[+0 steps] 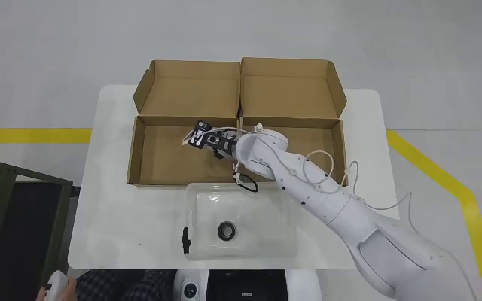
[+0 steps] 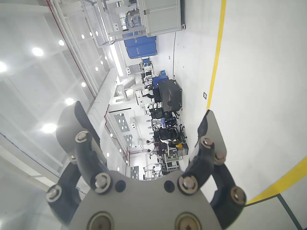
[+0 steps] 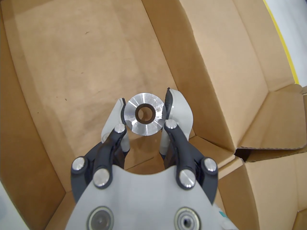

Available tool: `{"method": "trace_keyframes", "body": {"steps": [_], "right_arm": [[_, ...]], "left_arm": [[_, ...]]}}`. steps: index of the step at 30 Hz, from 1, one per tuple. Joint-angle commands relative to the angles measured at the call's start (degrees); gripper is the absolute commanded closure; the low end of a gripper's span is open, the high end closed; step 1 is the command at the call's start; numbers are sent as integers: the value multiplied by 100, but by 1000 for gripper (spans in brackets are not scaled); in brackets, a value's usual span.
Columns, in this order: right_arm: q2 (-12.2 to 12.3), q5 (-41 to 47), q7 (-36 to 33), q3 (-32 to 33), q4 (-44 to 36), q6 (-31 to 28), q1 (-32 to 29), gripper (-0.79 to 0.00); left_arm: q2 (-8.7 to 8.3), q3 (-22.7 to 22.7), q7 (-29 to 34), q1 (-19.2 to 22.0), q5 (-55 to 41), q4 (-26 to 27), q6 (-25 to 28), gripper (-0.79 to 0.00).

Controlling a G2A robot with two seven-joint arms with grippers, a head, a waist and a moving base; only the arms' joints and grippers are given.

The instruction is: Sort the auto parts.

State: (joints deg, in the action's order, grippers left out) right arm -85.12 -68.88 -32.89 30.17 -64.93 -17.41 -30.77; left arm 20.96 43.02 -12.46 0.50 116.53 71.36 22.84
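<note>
My right gripper (image 3: pixel 144 110) is opening around a silver metal ring (image 3: pixel 144 113) with a round centre hole, held above the floor of the left cardboard box (image 3: pixel 72 56). From above, that right gripper (image 1: pixel 199 136) hangs over the right part of the left cardboard box (image 1: pixel 162 158), near the wall shared with the right cardboard box (image 1: pixel 316 147). A dark ring-shaped part (image 1: pixel 226 231) lies in the clear plastic bin (image 1: pixel 197 197) at the table's front. My left gripper (image 2: pixel 144 120) is open, empty, and faces the room away from the table.
Both boxes have their lids folded up at the back. The white table (image 1: pixel 113 196) has bare surface on its left and right sides. A small black piece (image 1: pixel 184 241) sits at the bin's left rim. Cables (image 1: pixel 354 184) trail along the right arm.
</note>
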Motion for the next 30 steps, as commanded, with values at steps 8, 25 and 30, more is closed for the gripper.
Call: {"method": "trace_keyframes", "body": {"steps": [8,25,30], "right_arm": [[-93,-108,-8,59,80,-89,-21,-388],[175,-473,-239,781,-1738,-548,-747,-597],[329,-529,-325,1080,-2524,-832,-1244,-616]], "left_arm": [[0,0,0,0,0,0,0,-785],[0,0,0,0,0,0,0,-785],[0,0,0,0,0,0,0,-785]]}}
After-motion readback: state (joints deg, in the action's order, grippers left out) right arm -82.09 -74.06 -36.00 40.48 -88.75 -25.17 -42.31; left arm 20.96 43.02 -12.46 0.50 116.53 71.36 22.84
